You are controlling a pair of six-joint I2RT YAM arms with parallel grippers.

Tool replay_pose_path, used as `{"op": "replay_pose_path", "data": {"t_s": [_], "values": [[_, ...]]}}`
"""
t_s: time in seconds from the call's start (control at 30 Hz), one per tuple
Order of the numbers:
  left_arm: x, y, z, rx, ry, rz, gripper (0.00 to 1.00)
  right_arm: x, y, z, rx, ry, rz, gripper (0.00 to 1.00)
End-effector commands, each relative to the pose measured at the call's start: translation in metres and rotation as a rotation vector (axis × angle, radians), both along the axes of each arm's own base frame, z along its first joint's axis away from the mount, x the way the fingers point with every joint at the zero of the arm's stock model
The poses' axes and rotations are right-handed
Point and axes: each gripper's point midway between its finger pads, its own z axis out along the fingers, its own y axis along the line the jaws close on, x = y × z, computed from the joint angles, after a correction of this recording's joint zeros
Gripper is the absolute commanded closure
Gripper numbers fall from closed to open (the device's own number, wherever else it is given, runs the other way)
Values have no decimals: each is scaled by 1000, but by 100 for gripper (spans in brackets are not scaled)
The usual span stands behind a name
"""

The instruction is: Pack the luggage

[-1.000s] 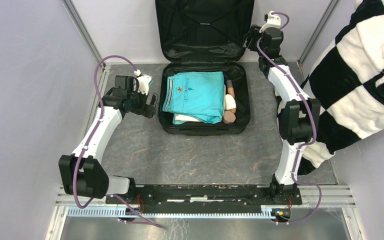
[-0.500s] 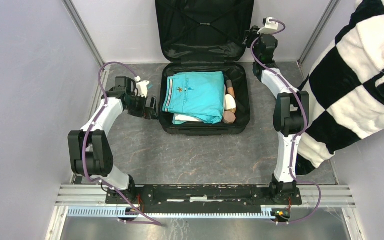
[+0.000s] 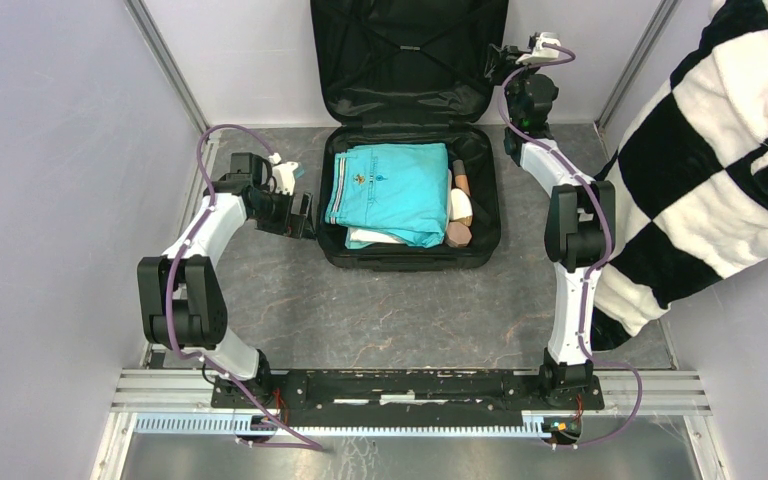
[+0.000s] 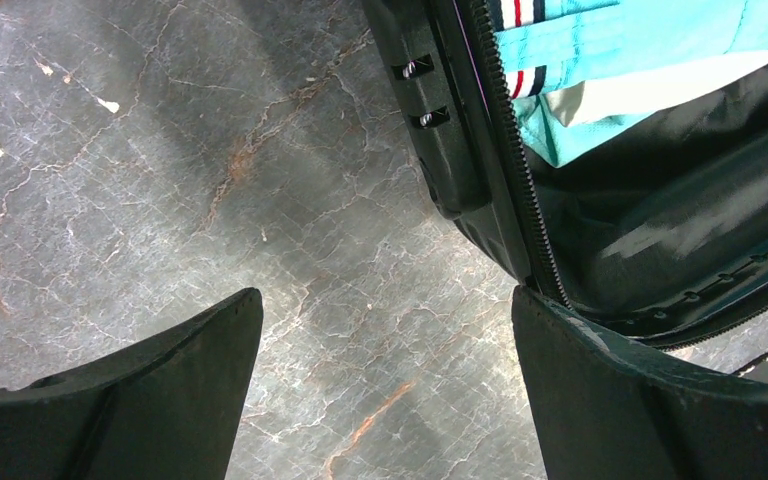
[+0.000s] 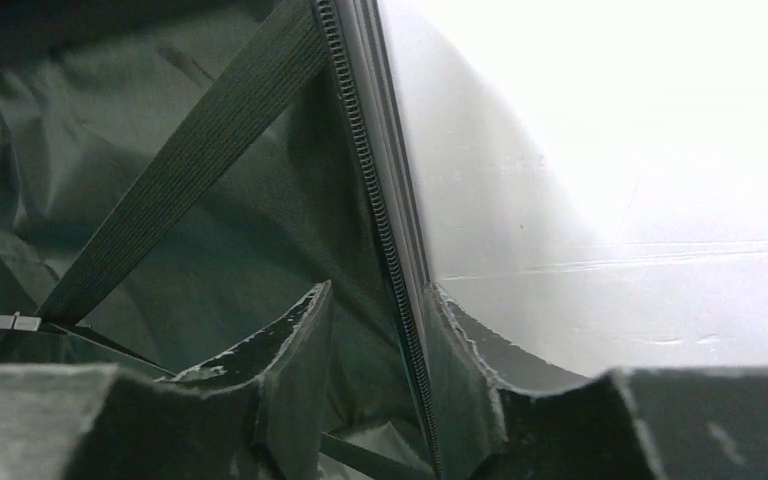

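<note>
— Anything new, starting from the near side?

— Near side: left elbow now farther forward, yet left hand (image 4: 385, 298) almost in the same spot as a second ago. Spread wide, holds nothing, hangs over the tabletop (image 3: 390, 310) just beside the left wall of the luggage (image 3: 410, 263).

— And farther?

— Luggage open at the far middle of the tabletop, base flat, turquoise garment (image 3: 390, 190) already folded inside. Lid (image 3: 410, 60) upright against the back wall (image 5: 610, 150). Right hand (image 5: 380, 290) higher than a second ago, now astride the right rim of the lid, one finger on the lining side, one on the shell side. Partly closed, still closing; seems to pinch the zipper rim, though firm contact hard to confirm.

— Meaning for the task?

— Probably packing finished and closing about to start: pull the lid forward and down.

— Room for that?

— Plenty in front of the base for the arc of the lid. Tight behind: right hand at the right edge of the lid. Checkered cloth (image 3: 720, 130) near the right elbow, worth watching. Left hand just beside the base rim, better kept out from under the falling lid.
</note>
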Motion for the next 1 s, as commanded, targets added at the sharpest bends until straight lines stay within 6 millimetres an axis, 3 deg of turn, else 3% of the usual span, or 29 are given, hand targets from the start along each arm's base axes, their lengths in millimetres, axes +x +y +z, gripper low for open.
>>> {"op": "replay_pose_path", "data": {"t_s": [0.0, 0.13, 0.2, 0.23, 0.4, 0.67, 0.8, 0.97], "values": [[9, -8, 31, -38, -87, -19, 0, 8, -5, 9, -15, -62, -32, 60], [10, -6, 32, -30, -86, -17, 0, 11, -3, 10, -22, -108, -24, 79], [11, -5, 32, -25, -86, -13, 0, 12, -2, 11, -18, -132, -18, 96], [13, -4, 31, -21, -85, -10, 0, 11, -1, 11, -15, -143, -14, 100], [14, -4, 29, -22, -77, 0, 0, 0, 7, 22, -25, -185, 32, 100], [17, 1, 28, -2, -89, 45, 0, -68, 16, 50, -23, -295, 112, 100], [18, 4, 32, -2, -100, 78, 0, -102, 16, 43, -28, -294, 131, 100], [17, 10, 40, 11, -121, 128, 0, -147, 9, 8, 2, -216, 128, 100]]}}
